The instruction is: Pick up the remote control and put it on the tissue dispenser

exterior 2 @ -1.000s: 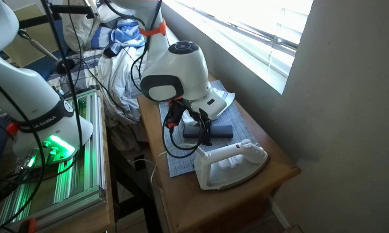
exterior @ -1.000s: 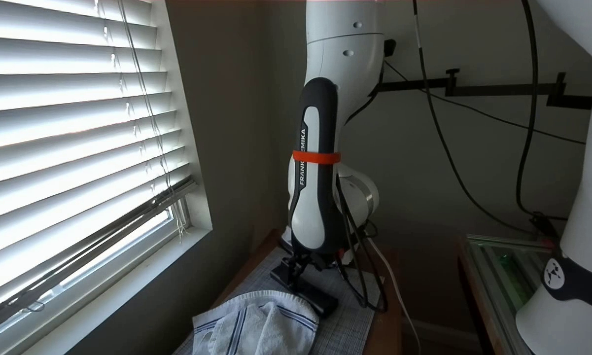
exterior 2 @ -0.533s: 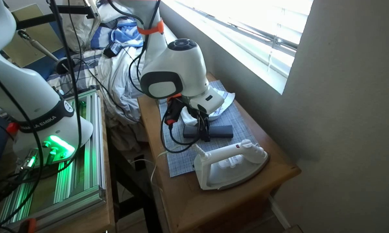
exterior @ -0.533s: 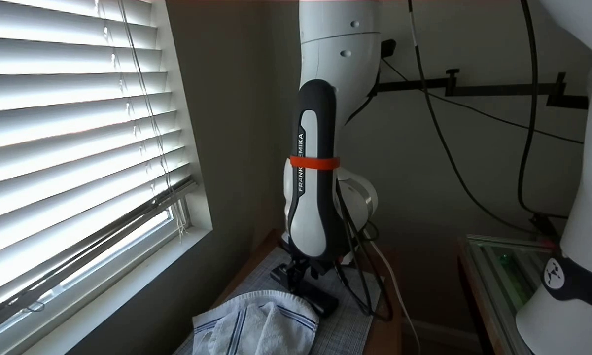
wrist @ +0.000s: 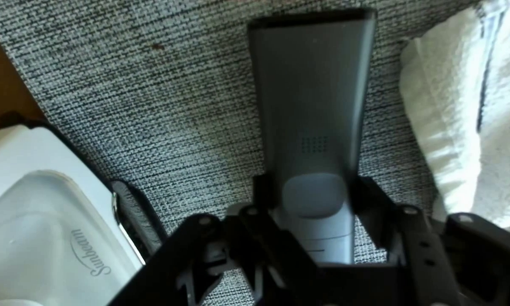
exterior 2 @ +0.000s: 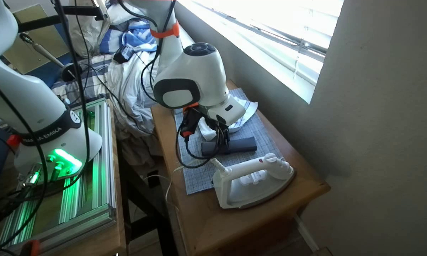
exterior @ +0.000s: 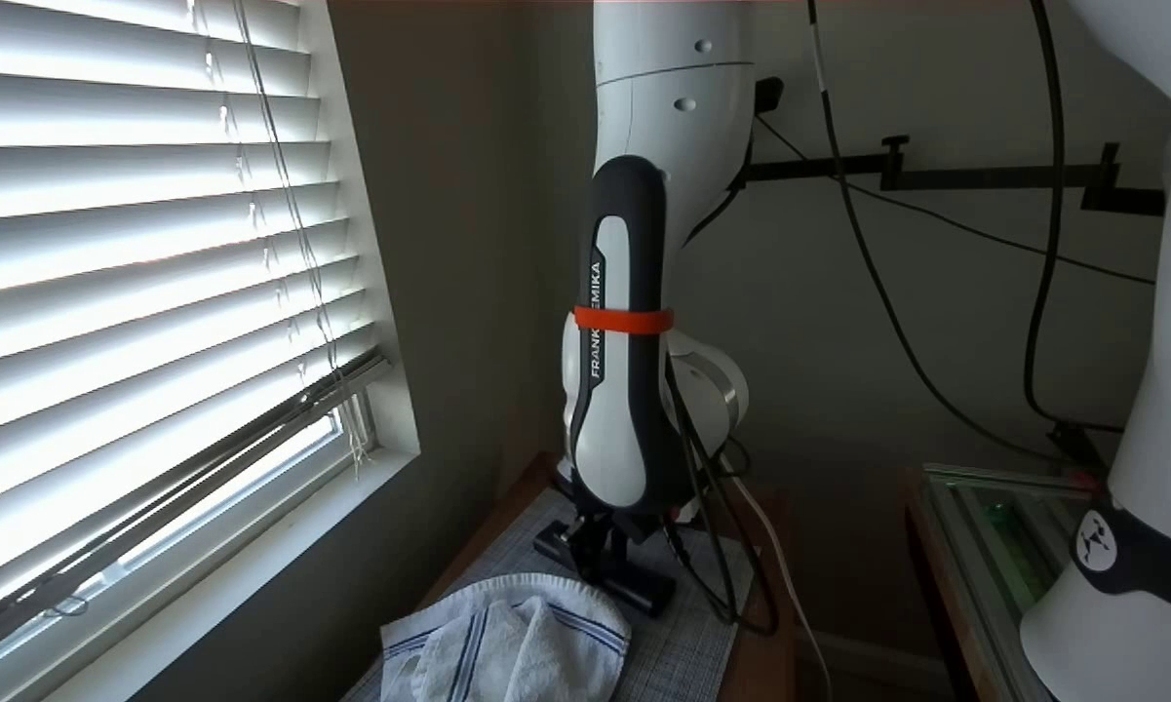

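Dark-grey remote (wrist: 313, 114), one, between two jaws

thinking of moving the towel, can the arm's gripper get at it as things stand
Probably not yet: the gripper looks closed on the remote control. The towel lies close by, with nothing seen on top.

The arm (exterior: 624, 273) reaches downward, its end effector (wrist: 312, 190) low and clamped

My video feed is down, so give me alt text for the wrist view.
The jaws appear shut on the long sides of a dark remote control, over a gray woven mat. A white iron marked Sunbeam is cut off at lower left; a white towel lies at right.
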Tool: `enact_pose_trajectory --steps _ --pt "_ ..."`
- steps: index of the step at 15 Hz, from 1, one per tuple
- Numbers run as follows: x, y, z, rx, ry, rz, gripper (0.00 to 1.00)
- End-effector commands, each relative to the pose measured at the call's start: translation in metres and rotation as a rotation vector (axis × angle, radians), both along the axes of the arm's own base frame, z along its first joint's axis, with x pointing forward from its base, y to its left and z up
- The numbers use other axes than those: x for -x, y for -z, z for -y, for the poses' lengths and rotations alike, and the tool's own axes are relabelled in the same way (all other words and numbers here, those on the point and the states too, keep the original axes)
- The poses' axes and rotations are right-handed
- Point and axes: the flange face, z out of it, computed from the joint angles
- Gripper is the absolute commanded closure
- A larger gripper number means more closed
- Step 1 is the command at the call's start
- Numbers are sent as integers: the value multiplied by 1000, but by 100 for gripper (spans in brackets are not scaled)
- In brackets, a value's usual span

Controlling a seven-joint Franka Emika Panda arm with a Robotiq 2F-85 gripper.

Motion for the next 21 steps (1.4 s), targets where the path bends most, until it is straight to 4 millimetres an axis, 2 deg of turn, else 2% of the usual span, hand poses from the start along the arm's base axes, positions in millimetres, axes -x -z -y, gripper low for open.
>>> enact_pose_trajectory --steps 1,4,8,10,14,17,18,19,21 --pt "8 -21 -5 -13 -24 34 71" --pt "18 -39 -11 -14 -55 74 71" --pt "22 -48 -12 -29 -55 78 71" --pt "19 -42 -7 -32 -47 46 71" --pt "5 -12 10 -18 -37 -1 71" --pt "-2 5 15 -21 -37 -26 71" --pt "-3 9 16 -22 -37 -34 34" --pt "-4 14 16 -23 -33 -40 19" --pt "-6 20 16 -24 -35 -45 7"
